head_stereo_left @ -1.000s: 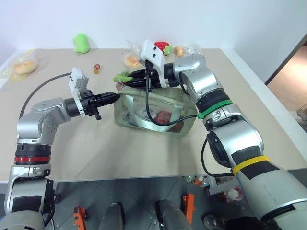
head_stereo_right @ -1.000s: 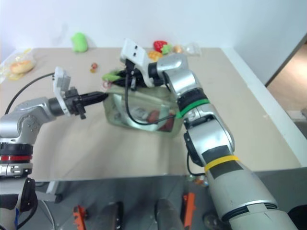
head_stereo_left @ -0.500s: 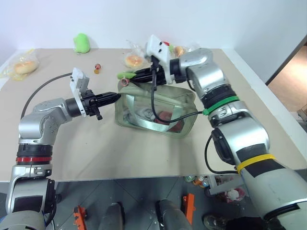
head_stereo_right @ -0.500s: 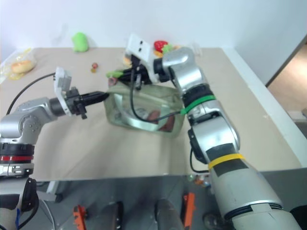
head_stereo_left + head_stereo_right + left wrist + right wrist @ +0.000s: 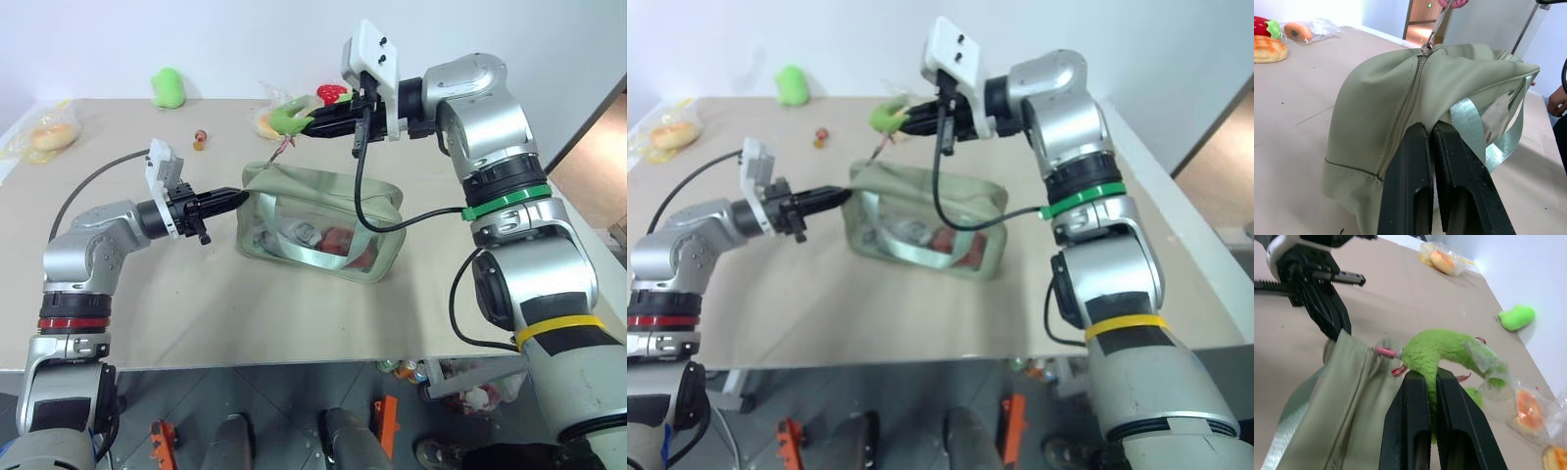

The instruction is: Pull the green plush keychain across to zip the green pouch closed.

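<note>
While left tool (image 5: 233, 196) stays clenched on green pouch (image 5: 323, 230) end, right tool (image 5: 312, 121), gripping green plush keychain (image 5: 287, 117), should pull along the zipper line, not upward. Keep the cord taut.

Pale sage-green pouch (image 5: 318, 225) with a clear window; bright lime-green plush keychain (image 5: 289, 117) on a pink cord (image 5: 1386, 352); beige surface (image 5: 196, 294); black-fingered left hand (image 5: 235, 197) and right hand (image 5: 306, 125).
</note>
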